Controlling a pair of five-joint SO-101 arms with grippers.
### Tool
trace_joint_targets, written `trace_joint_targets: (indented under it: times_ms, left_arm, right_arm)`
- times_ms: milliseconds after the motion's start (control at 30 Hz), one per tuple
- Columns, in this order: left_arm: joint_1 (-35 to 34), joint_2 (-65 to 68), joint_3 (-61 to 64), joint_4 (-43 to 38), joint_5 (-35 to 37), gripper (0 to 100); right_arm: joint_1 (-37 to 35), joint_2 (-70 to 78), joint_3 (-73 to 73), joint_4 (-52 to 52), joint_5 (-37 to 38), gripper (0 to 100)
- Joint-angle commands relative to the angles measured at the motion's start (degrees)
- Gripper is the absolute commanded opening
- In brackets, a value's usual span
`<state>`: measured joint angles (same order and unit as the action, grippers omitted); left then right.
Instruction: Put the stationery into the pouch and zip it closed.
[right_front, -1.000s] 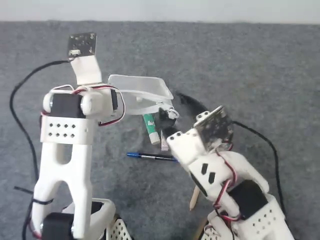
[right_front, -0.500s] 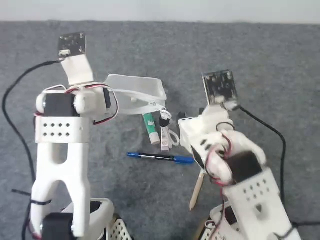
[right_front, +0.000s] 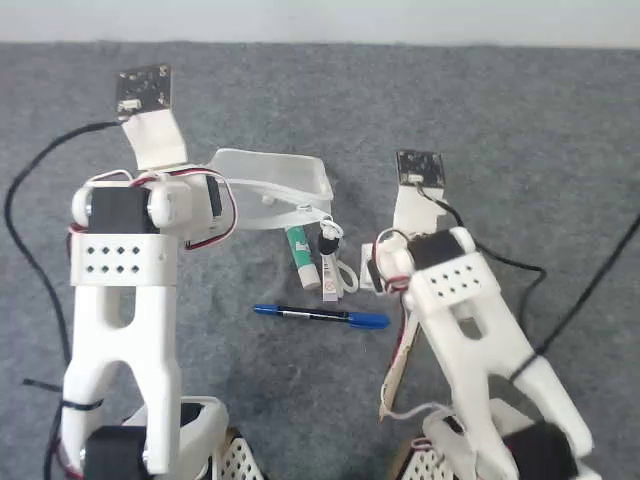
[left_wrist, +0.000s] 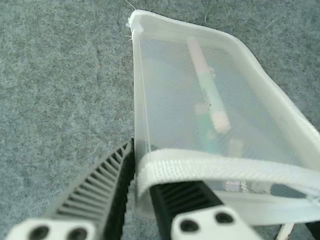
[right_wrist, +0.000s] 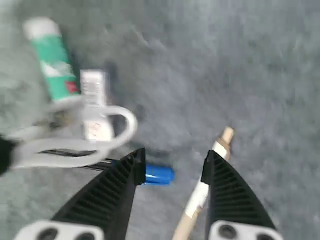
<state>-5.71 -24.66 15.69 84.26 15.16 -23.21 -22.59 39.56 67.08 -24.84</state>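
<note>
L tool (left_wrist: 134, 150) is pinching the soft pouch (left_wrist: 225, 170) at its rim; R tool (right_wrist: 173, 157) is hanging open over the pen (right_front: 320, 315): light, stiff, prob. slippery, so grip mid-barrel.

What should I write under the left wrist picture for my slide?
Left gripper pinching the rim of the white mesh pouch over grey carpet.

Mesh pouch (right_front: 275, 180): one.
Blue pen (right_front: 320, 315): one.
Wooden pencil (right_wrist: 199, 207): one.
Green-and-white tube (right_front: 298, 248): one, likely a glue stick.
Small white labelled stick (right_front: 329, 277): one.
White cord loop (right_wrist: 132, 122): one.
Robot arms: two, left arm (right_front: 125, 270) and right arm (right_front: 470, 310).
</note>
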Motion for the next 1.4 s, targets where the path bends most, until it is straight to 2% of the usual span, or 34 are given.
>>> trace_joint_targets:
  times_ms: [0, 200, 433, 733, 900, 967, 1067, 1167, 1367]
  left_arm:
    - [-0.3, -2.6, -0.5, -1.4, -0.4, 1]
    - [-0.3, -2.6, -0.5, -1.4, -0.4, 1]
    - [-0.3, -2.6, -0.5, -1.4, -0.5, 1]
    - [-0.3, -2.6, -0.5, -1.4, -0.5, 1]
    - [-0.3, -2.6, -0.5, -1.4, -0.5, 1]
    - [-0.3, -2.6, -0.5, -1.4, -0.5, 1]
    - [-0.3, -2.6, -0.5, -1.4, -0.5, 1]
    - [-0.3, -2.6, -0.5, -1.4, -0.6, 1]
    - [-1.1, -2.6, -0.5, -1.5, -0.6, 1]
  right_arm:
    - [2.3, 2.1, -3.6, 0.7, -1.1, 17.7]
    - [3.2, 7.4, -3.6, 0.5, -1.8, 17.7]
    - [8.2, 14.7, -5.5, 0.5, -1.4, 17.7]
    - [8.3, 25.8, -8.3, -5.6, -1.3, 17.7]
    - [8.0, 28.2, -8.4, -6.0, 1.6, 17.5]
    - [8.0, 28.3, -9.6, -5.5, 2.8, 13.0]
    - [8.0, 28.2, -10.0, -5.5, 4.7, 0.2]
    - [8.0, 28.2, -10.0, -5.4, 4.8, 2.6]
    - [7.5, 27.8, -10.8, -4.1, 4.8, 0.6]
